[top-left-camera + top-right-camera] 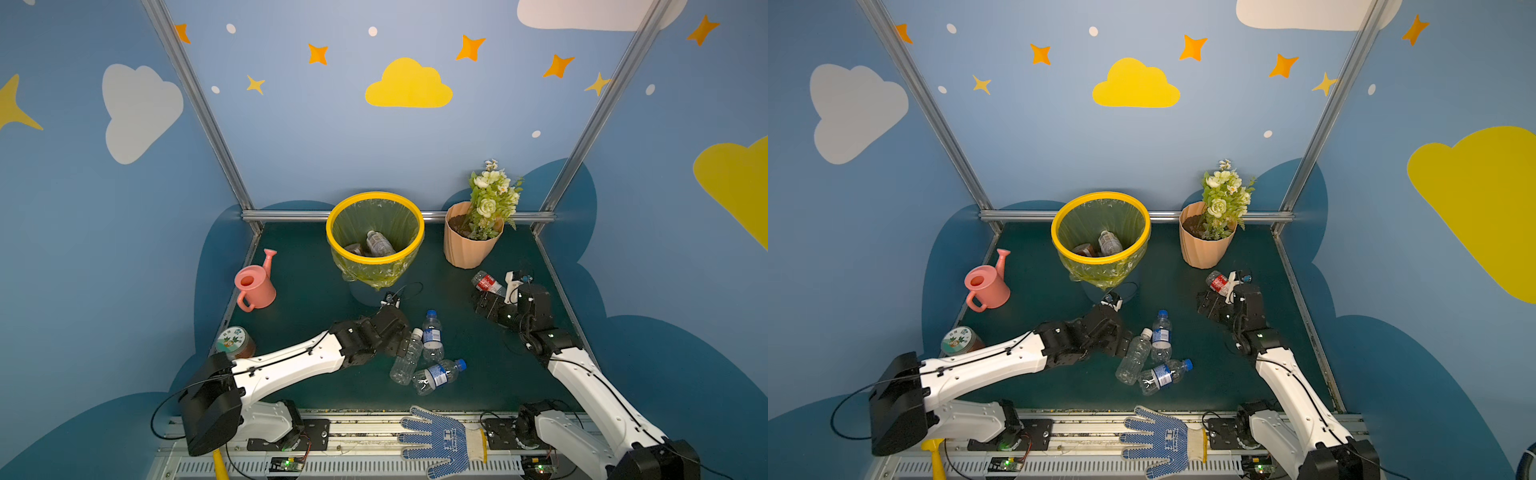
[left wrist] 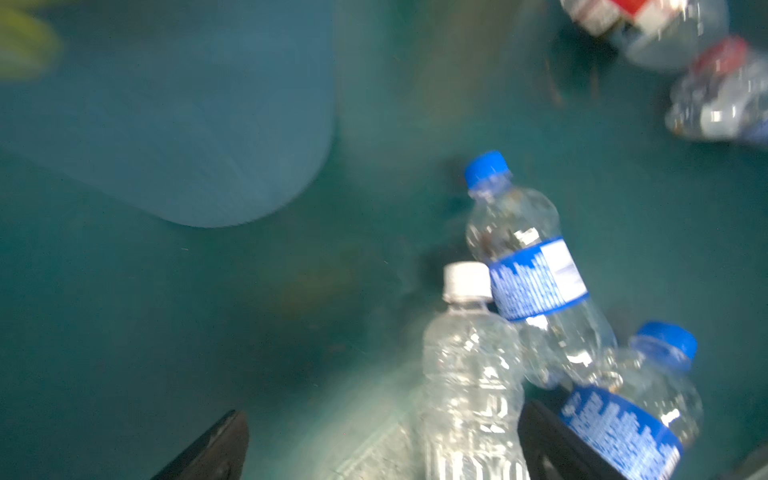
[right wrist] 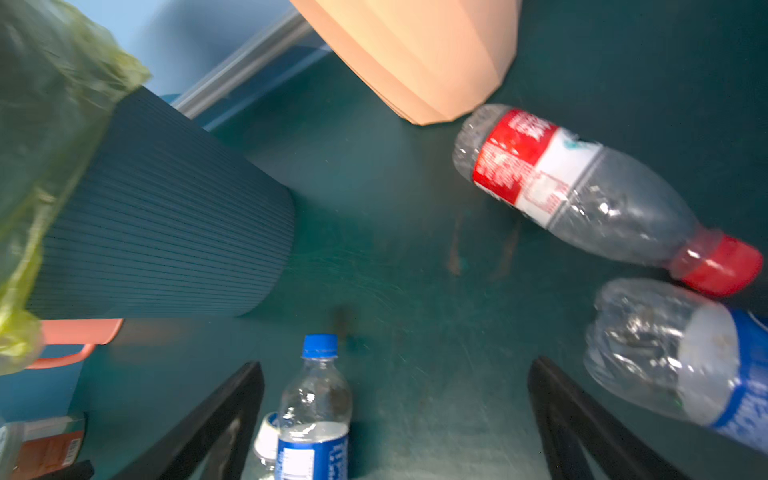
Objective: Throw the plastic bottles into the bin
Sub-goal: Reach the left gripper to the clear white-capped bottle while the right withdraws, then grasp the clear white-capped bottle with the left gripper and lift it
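Status: the task is partly complete. I am counting at least two bottles inside the bin (image 1: 374, 260), which is standing at the back of the table (image 1: 299, 266): a clear bottle (image 1: 379, 243) and a darker bottle (image 1: 354, 248) beside it. Anything deeper in the liner is hidden.

Five bottles are lying outside the bin.
- Three are grouped near the middle of the table, touching or nearly so: a white-capped bottle (image 1: 407, 357), a blue-capped bottle (image 1: 432, 336) next to it, and a second blue-capped bottle (image 1: 438, 376) lying across their bases.
- Two are lying to the right, near the flowerpot (image 1: 469, 249): a red-labelled bottle (image 3: 582, 183) and a blue-labelled bottle (image 3: 681, 365) just beside its cap. In both top views my arm is hiding the blue-labelled one.

I am holding my left gripper (image 2: 382, 413) wide open, gripping nothing. The white-capped bottle is lying in the gap, close to one jaw; blur is preventing me from telling whether it is touching. I am holding my right gripper (image 3: 395, 363) wide open and empty, just beside the red-labelled bottle.

Judgement: I am lining up a pick on each side. Every bottle on the table is awaiting a grasp, a carry and a release over the yellow rim.
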### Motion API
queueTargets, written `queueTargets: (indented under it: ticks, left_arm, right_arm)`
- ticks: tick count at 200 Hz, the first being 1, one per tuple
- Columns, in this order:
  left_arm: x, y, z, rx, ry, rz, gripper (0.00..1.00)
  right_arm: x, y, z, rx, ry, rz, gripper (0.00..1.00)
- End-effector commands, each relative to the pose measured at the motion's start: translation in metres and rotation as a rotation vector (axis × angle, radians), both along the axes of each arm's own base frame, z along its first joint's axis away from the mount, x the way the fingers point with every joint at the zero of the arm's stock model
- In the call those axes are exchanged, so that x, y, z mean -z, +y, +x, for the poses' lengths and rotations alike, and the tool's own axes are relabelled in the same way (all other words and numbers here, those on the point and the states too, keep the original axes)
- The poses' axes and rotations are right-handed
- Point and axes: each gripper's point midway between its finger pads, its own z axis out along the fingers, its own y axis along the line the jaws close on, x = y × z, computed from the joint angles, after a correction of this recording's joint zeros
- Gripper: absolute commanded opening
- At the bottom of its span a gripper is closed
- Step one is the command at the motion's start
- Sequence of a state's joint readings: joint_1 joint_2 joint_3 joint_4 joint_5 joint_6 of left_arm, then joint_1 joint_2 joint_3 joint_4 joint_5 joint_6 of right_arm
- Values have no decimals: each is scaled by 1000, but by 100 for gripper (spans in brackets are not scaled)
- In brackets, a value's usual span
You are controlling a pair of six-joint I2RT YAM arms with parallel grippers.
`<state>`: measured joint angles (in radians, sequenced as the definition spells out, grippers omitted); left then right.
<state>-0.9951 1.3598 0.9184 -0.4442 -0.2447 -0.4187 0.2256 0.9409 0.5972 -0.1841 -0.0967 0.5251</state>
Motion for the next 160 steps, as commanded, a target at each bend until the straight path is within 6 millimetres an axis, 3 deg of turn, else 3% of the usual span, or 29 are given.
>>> queueTargets:
  ticks: [1,84,160]
  left_arm:
    - [10,-3,-16,64,81,66,100]
    - [28,-15,-36,131,237,174,100]
    - [48,-22,-39,149,346,284,95]
  right_arm:
    - [-8,-8,1,45,-32,14,97]
    - [0,-18,3,90,-5,47,97]
    - [5,-20,3,96,11,62,97]
